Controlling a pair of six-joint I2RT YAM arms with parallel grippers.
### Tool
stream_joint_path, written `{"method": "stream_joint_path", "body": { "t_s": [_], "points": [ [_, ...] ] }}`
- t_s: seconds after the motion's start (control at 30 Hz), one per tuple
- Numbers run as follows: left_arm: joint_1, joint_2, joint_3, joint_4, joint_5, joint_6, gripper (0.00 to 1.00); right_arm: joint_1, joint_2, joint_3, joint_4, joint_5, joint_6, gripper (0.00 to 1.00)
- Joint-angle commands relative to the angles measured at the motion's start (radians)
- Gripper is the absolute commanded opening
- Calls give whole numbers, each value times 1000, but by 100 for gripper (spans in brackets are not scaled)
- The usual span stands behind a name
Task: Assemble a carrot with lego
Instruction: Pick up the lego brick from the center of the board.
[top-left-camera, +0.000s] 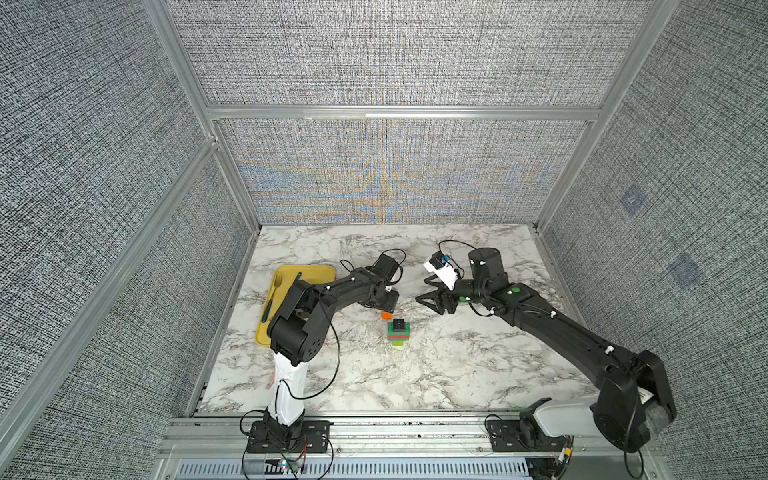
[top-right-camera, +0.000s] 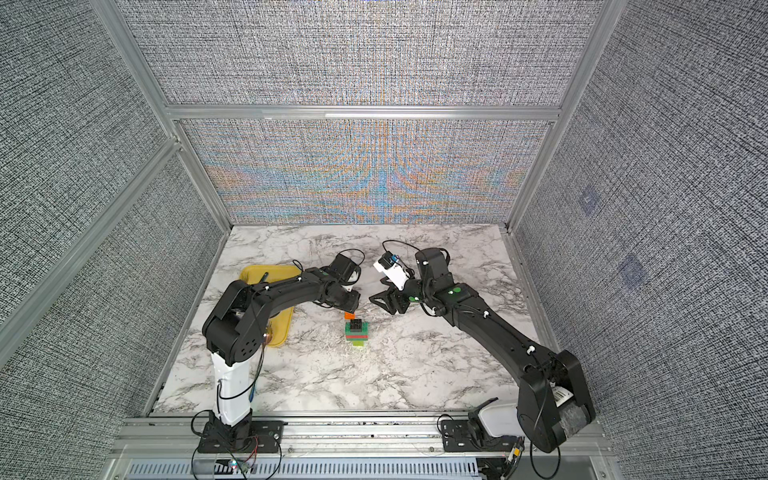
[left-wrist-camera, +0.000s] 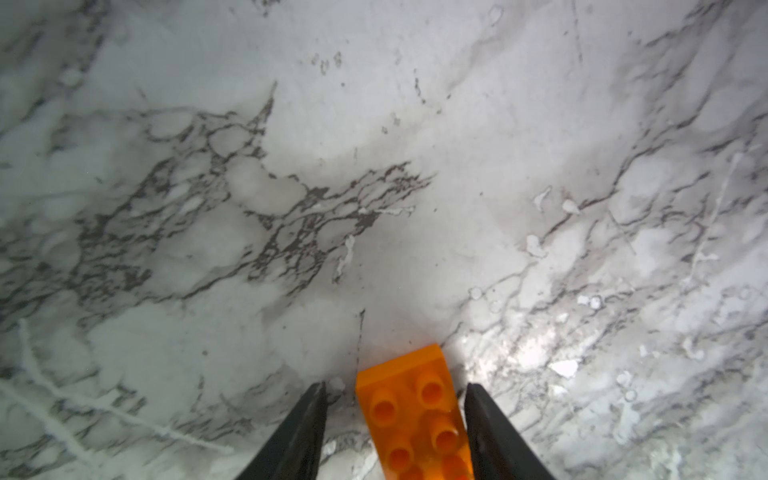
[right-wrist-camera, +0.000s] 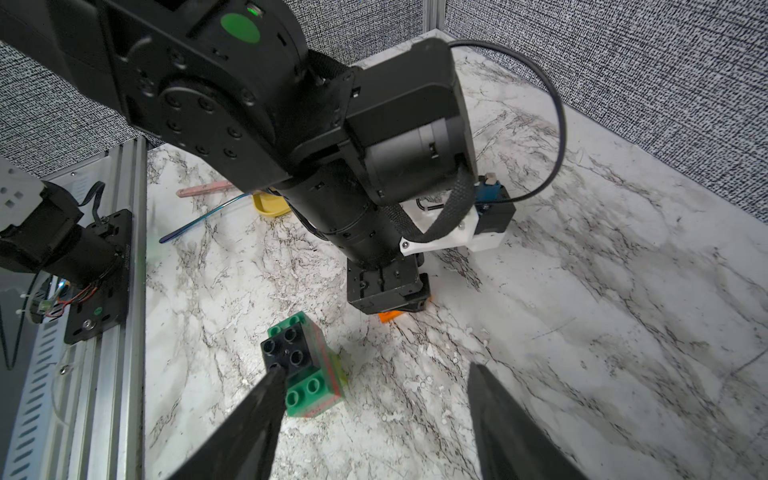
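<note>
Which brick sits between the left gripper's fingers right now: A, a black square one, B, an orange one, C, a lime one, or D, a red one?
B: the left wrist view shows the orange brick lying studs up between the left gripper's fingers.
</note>
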Motion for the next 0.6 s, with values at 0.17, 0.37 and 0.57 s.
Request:
{"method": "stream_joint_path", "body": {
  "t_s": [0.17,0.37,0.57],
  "points": [
    [18,-72,-102,-80,-1,0,41,0,19,-1,17,8,7,70],
    [30,-153,-176,-78,-27,-10,44,0,25,-3,16,13,7,70],
    [32,-225,-249,-74,-13,-18,57,-1,31,-3,16,18,5,70]
  ]
}}
